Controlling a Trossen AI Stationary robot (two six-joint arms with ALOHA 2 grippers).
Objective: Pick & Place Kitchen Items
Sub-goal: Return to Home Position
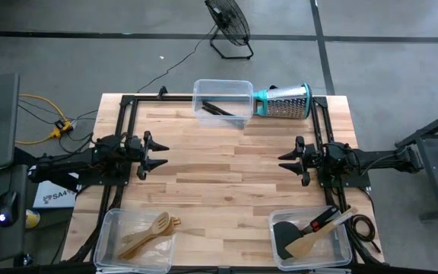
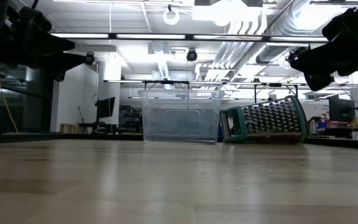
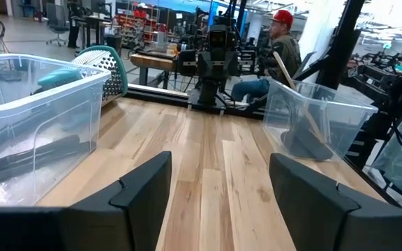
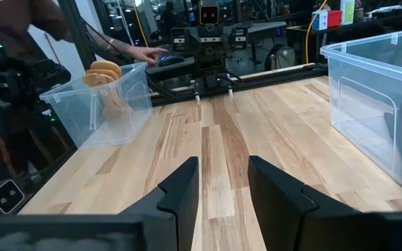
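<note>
My left gripper is open and empty above the table's left side. My right gripper is open and empty above the right side. Pale wooden utensils lie in the clear bin at the near left. A black spatula with a red-black handle and a wooden spatula lie in the near right bin, handles leaning on its rim. Thin black tools lie in the far clear bin.
A steel cone grater with a teal rim lies on its side beside the far bin. Bare wood lies between the two grippers. A person with a red cap sits beyond the table's right edge; a hand shows beyond the left edge.
</note>
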